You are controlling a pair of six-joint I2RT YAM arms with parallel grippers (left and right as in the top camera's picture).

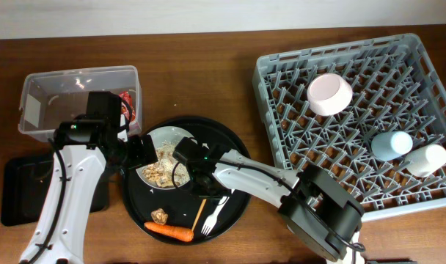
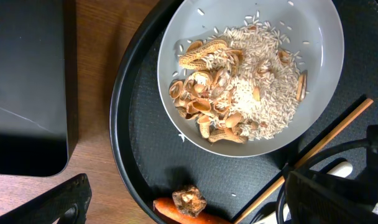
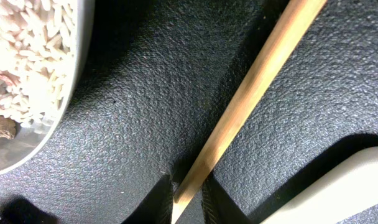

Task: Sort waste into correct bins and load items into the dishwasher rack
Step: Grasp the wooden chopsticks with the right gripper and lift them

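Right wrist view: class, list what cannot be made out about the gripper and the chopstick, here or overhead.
Right wrist: the right gripper is cut off by the bottom edge; whether it clamps the wooden chopstick is unclear.
Overhead: the right arm hides the chopstick's upper end.

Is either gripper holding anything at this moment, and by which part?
The right gripper appears to pinch the wooden chopstick around its middle, one finger on each side. The left gripper holds nothing.
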